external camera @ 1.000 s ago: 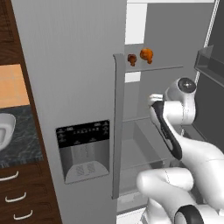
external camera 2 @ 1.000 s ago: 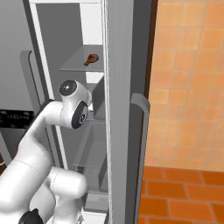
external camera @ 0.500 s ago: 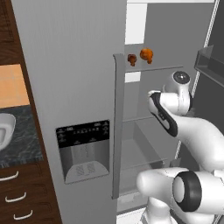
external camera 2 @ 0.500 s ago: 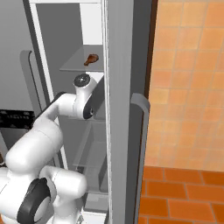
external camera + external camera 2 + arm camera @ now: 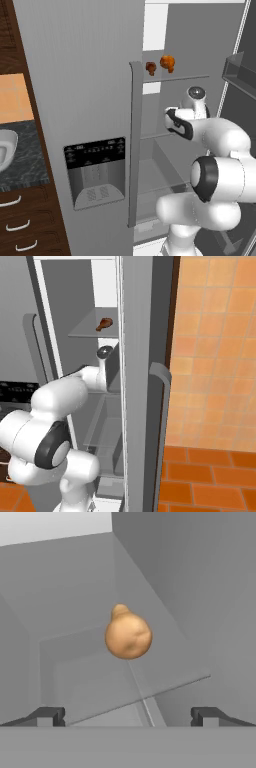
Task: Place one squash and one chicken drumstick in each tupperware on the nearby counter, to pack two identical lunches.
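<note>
Squash (image 5: 128, 636): on a glass fridge shelf (image 5: 165, 679), ahead of the gripper (image 5: 128, 716). Jaws wide, empty. Drumstick (image 5: 104, 324): upper shelf.

A glossy white arm (image 5: 220, 150) of rounded, bulbous segments is seen at the right of the left base view. Dark grey discs cap its joints (image 5: 202, 172), a black band (image 5: 180, 125) wraps the wrist, and two small dark fingertips (image 5: 47, 716) are shown.
</note>
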Robot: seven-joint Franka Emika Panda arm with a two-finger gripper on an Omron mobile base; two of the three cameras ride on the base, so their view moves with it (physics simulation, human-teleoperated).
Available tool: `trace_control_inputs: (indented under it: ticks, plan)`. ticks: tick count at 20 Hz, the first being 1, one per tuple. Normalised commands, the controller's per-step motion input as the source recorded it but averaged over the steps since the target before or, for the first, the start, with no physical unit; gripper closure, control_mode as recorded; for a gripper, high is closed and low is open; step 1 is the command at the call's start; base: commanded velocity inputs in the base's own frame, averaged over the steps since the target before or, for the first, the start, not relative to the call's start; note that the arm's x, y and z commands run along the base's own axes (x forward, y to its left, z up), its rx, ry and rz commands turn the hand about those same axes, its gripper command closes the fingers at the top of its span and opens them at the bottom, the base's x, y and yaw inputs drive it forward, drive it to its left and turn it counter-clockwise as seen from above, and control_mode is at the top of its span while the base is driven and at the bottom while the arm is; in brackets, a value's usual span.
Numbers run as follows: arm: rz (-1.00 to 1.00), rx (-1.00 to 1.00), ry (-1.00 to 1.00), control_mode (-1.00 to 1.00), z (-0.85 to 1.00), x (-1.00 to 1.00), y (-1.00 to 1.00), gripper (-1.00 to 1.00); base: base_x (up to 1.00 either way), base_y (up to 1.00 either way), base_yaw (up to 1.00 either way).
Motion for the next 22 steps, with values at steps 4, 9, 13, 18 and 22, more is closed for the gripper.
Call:
trace_control_inputs:
  ticks: [4, 9, 13, 18, 22]
  plan:
    - [0.0, -0.03, 0.01, -1.0, -0.36, 0.46, -0.11, -1.0, 0.0, 0.0, 0.0]
    - [0.0, -0.01, 0.0, -1.0, -0.28, 0.45, -0.21, -1.0, 0.0, 0.0, 0.0]
    - [0.0, 0.0, 0.01, -1.0, -0.21, 0.41, -0.02, -1.0, 0.0, 0.0, 0.0]
    - [0.0, 0.0, 0.03, -1.0, -0.23, 0.5, -0.01, -1.0, 0.0, 0.0, 0.0]
    - [0.0, 0.0, 0.01, -1.0, -0.26, 0.35, -0.06, -1.0, 0.0, 0.0, 0.0]
